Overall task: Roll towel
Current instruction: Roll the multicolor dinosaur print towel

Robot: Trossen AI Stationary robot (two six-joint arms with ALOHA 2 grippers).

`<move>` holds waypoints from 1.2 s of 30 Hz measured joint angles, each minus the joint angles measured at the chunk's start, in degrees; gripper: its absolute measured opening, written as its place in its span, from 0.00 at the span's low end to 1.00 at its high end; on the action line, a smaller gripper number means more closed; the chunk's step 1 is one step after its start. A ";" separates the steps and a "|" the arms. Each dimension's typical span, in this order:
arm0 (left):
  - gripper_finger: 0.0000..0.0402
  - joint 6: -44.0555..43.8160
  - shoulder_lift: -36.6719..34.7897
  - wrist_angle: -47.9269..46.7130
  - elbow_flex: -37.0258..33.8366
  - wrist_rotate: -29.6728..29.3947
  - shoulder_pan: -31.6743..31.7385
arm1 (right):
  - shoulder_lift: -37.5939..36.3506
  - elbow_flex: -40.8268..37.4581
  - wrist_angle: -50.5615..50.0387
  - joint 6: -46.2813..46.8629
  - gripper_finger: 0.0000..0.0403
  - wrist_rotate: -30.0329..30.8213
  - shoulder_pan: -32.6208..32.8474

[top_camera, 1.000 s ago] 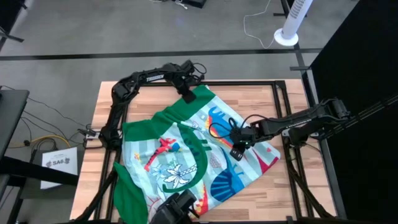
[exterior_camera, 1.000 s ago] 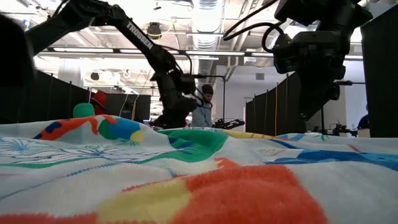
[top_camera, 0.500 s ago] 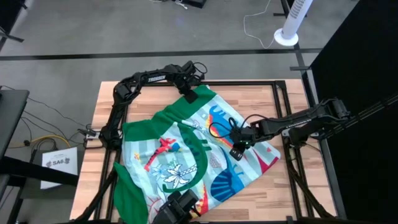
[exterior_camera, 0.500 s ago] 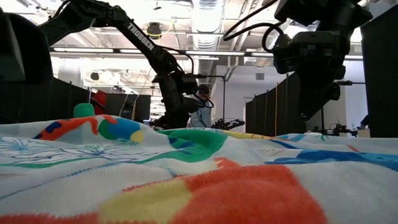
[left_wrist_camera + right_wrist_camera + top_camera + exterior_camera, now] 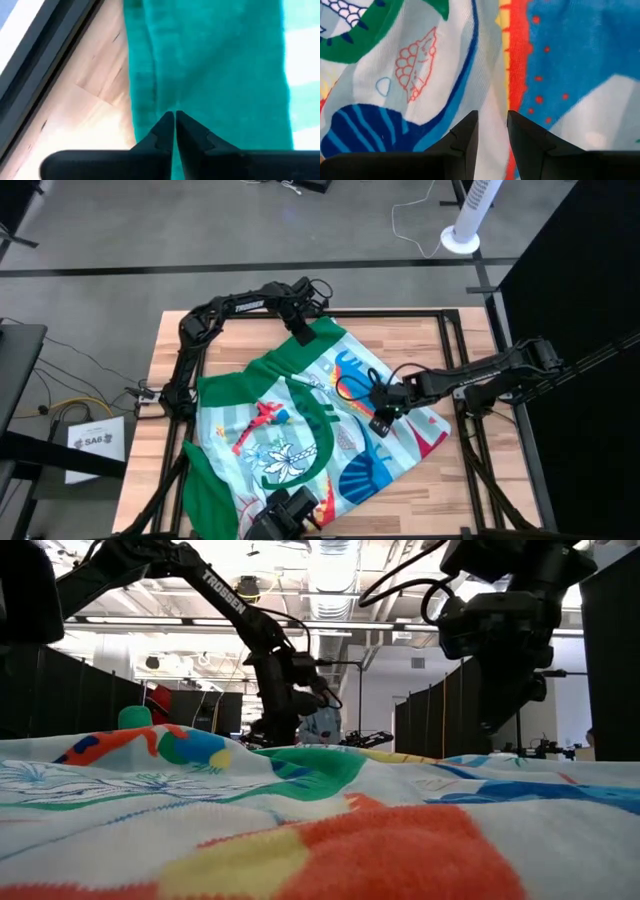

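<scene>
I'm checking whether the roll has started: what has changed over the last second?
Very little. The left gripper shifted slightly at the far green edge of the green, light-blue tropical-print towel, its fingers closed. The right gripper stayed over the towel's middle, fingers slightly apart. The towel lies spread as before, not rolled.

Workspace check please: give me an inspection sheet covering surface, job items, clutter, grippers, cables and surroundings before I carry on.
Surface: wooden table in a dark frame, bare wood showing along the edges.
Job items: towel spread out and rumpled, not rolled; one green corner hangs over the near edge.
Clutter: nothing seen on the table besides the towel.
Grippers: left gripper shut at the towel's far green border; right gripper slightly open over the printed middle.
Cables: black loops on the right arm over the towel; loose cords on the floor at left.
Surroundings: white fan on the grey floor, dark partitions behind.
</scene>
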 joint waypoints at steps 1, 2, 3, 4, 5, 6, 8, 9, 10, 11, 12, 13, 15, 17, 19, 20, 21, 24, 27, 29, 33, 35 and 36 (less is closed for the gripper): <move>0.03 -0.81 0.10 0.31 -0.01 0.34 0.02 | 0.00 0.00 0.04 0.04 0.23 0.02 -0.03; 0.05 -1.38 0.10 0.33 -0.04 0.65 0.04 | 0.00 0.00 -0.01 0.05 0.23 0.02 -0.03; 0.07 -2.02 0.10 0.69 -0.04 0.78 0.04 | 0.00 0.00 -0.02 0.05 0.23 0.01 -0.01; 0.09 -2.61 0.10 1.51 -0.04 0.80 0.04 | 0.00 0.00 0.04 0.03 0.23 0.01 0.00; 0.12 -3.35 0.10 2.23 -0.04 0.80 0.02 | 0.00 0.00 0.04 0.03 0.23 0.02 0.00; 0.15 -4.21 0.10 2.85 -0.04 0.77 0.02 | 0.00 0.00 0.00 0.03 0.23 0.00 0.02; 0.20 -5.75 0.10 4.60 -0.04 0.77 0.00 | 0.00 0.00 0.02 0.04 0.23 0.01 0.00; 0.23 -6.27 0.10 5.15 -0.04 0.76 0.00 | 0.00 0.00 0.07 0.05 0.23 0.00 -0.05; 0.25 -6.68 0.10 5.23 -0.04 0.76 0.00 | 0.00 0.00 0.13 0.07 0.23 0.00 -0.11; 0.28 -6.85 0.10 5.17 -0.04 0.73 0.00 | 0.00 0.00 0.19 0.35 0.23 0.00 -0.25; 0.30 -6.90 0.10 5.17 -0.04 0.69 0.00 | 0.00 0.00 0.22 0.75 0.23 0.00 -0.34; 0.31 -6.93 0.10 5.39 -0.13 0.40 0.00 | 0.00 0.00 0.22 0.94 0.23 0.00 -0.35; 0.34 -7.07 0.10 7.58 -1.18 0.28 -0.10 | 0.00 0.00 0.24 0.99 0.23 -0.02 -0.35; 0.34 -7.73 0.10 8.85 -2.71 0.19 -0.15 | 0.00 0.00 0.25 1.11 0.23 -0.02 -0.35; 0.35 -8.27 0.10 9.75 -4.00 0.16 -0.15 | 0.00 0.00 0.24 1.12 0.23 -0.04 -0.35; 0.35 -8.34 0.08 10.06 -4.43 0.19 -0.14 | 0.00 0.00 0.26 1.12 0.23 -0.04 -0.35; 0.35 -8.16 0.05 10.21 -4.74 0.20 -0.14 | 0.00 0.00 0.26 1.12 0.23 -0.04 -0.35; 0.35 -6.62 -0.01 10.11 -5.01 0.23 -0.13 | 0.00 0.00 0.28 1.12 0.23 -0.07 -0.35; 0.33 -5.53 -0.01 9.86 -5.03 0.19 -0.21 | 0.00 0.00 0.26 1.13 0.23 -0.14 -0.35; 0.27 -4.77 -0.02 9.23 -5.03 0.09 -0.41 | 0.00 0.00 0.26 1.58 0.23 -0.20 -0.35; 0.09 -3.98 -0.16 8.24 -5.00 0.84 -1.13 | 0.00 0.00 0.24 2.06 0.23 -0.22 -0.35; 0.03 -4.04 -0.16 7.01 -4.31 1.23 -1.54 | 0.00 0.00 0.23 2.17 0.23 -0.22 -0.35; 0.02 -4.01 -0.14 6.36 -3.92 1.34 -1.77 | 0.00 0.00 0.24 2.32 0.23 -0.22 -0.35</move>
